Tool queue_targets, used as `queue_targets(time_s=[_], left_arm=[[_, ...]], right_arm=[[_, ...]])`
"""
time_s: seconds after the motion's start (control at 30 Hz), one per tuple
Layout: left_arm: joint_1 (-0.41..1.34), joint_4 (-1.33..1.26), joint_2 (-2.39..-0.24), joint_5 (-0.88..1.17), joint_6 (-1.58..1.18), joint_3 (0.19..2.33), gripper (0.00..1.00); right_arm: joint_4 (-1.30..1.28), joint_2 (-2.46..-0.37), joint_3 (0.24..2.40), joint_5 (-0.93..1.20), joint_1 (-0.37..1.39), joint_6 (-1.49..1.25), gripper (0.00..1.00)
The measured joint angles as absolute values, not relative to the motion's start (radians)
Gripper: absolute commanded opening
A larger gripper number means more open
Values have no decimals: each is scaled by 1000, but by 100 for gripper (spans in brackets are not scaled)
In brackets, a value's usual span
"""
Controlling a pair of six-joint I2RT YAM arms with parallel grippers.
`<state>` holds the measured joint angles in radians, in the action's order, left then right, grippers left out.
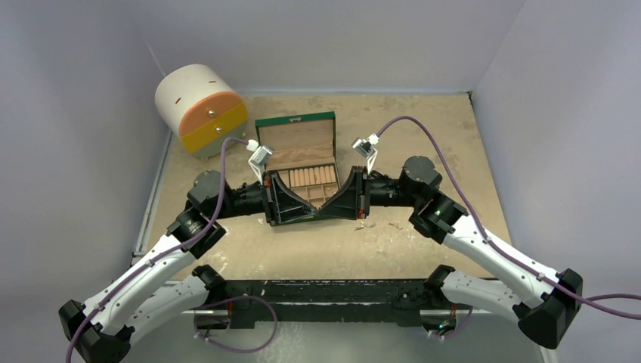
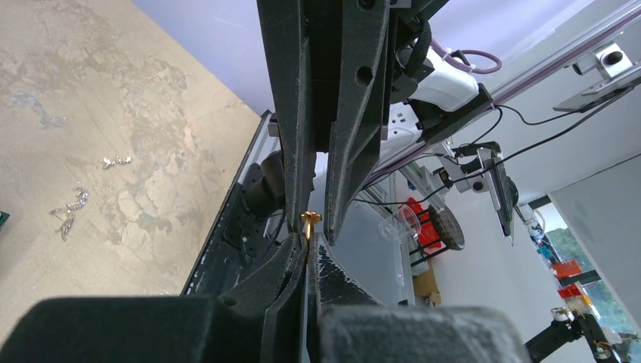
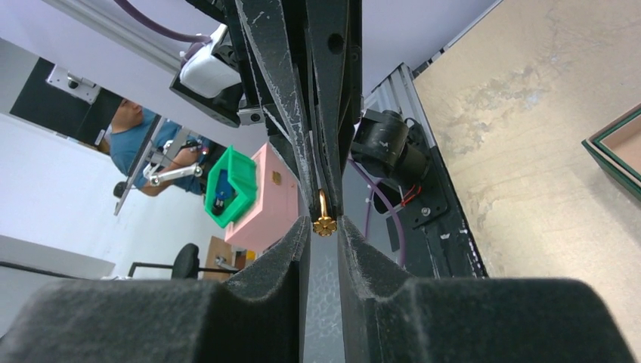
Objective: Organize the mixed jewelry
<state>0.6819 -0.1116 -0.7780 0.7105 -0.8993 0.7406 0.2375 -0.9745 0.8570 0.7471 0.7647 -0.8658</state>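
Observation:
A tiny gold earring (image 2: 311, 219) with a flower-shaped head (image 3: 324, 225) sticks out of my left gripper (image 2: 310, 236), which is shut on its post. Both grippers meet tip to tip in front of the green jewelry box (image 1: 295, 119). My right gripper (image 3: 325, 223) faces the left gripper (image 1: 311, 212). Its jaws stand a little apart on either side of the flower head, with a thin gap still showing. More of the mixed jewelry, small silvery pieces (image 2: 68, 212) (image 2: 117, 161), lies loose on the tan table, seen from above to the right of the grippers (image 1: 366, 224).
The box lid stands open, with tan ring rolls (image 1: 314, 176) inside. A white drum-shaped cabinet with orange and yellow drawers (image 1: 200, 106) sits at the back left. Grey walls close in the table on three sides. A corner of the box (image 3: 616, 151) shows at the right.

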Motion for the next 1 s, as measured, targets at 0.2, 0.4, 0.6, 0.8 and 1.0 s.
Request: queue_targets(time_s=[0.2, 0.4, 0.6, 0.8, 1.0], left_arm=[[682, -112, -778, 711, -899, 741, 0], [682, -112, -778, 711, -900, 741, 0], [682, -112, -778, 712, -900, 741, 0], [682, -113, -778, 714, -902, 741, 0], [682, -111, -778, 713, -903, 741, 3]], right_arm=[[240, -964, 852, 747, 762, -873, 25], [241, -961, 852, 746, 760, -875, 25], [242, -961, 852, 746, 760, -875, 17], [244, -961, 850, 744, 759, -879, 0], [256, -960, 842, 744, 758, -889, 0]])
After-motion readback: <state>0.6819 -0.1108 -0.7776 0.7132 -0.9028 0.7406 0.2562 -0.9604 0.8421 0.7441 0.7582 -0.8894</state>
